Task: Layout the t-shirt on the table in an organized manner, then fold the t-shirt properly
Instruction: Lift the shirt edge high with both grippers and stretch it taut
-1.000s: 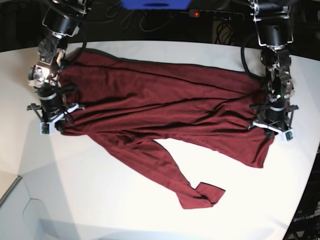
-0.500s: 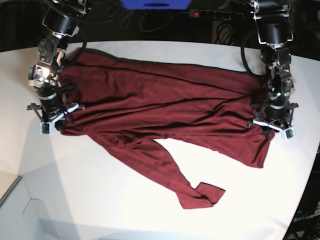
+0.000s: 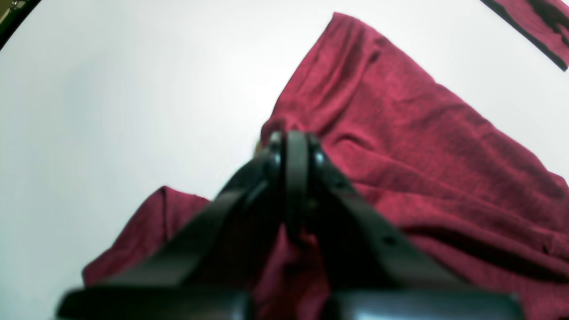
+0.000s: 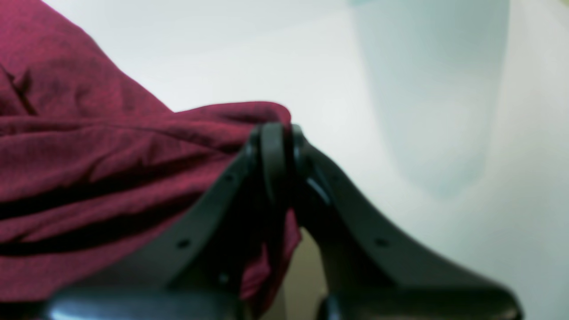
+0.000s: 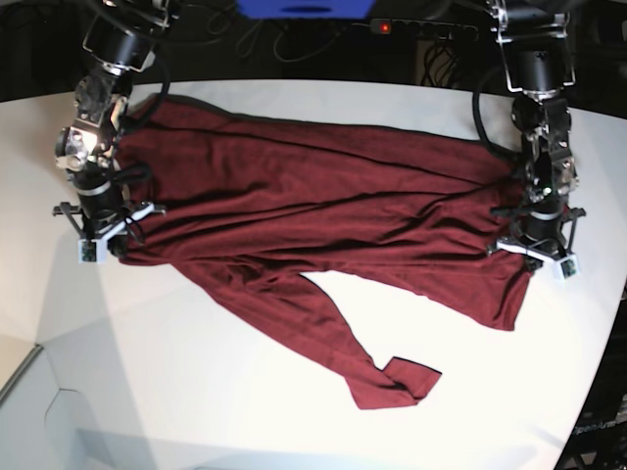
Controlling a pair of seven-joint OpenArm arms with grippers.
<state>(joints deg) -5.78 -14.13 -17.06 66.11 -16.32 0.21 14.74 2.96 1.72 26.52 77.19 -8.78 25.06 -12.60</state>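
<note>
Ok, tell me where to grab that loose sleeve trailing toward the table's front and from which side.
Take the sleeve at its folded-over cuff, coming straight down from above with the fingers across the fold. It lies flat on the table, so only a pinch on the doubled edge gives a hold. Both grippers are busy at the shirt's ends.

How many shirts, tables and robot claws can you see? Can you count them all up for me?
T-shirt: 1, dark red
Table: 1, white
Robot grippers: 2, the left gripper and the right gripper, each shut on the shirt's cloth
Total: 4
</note>
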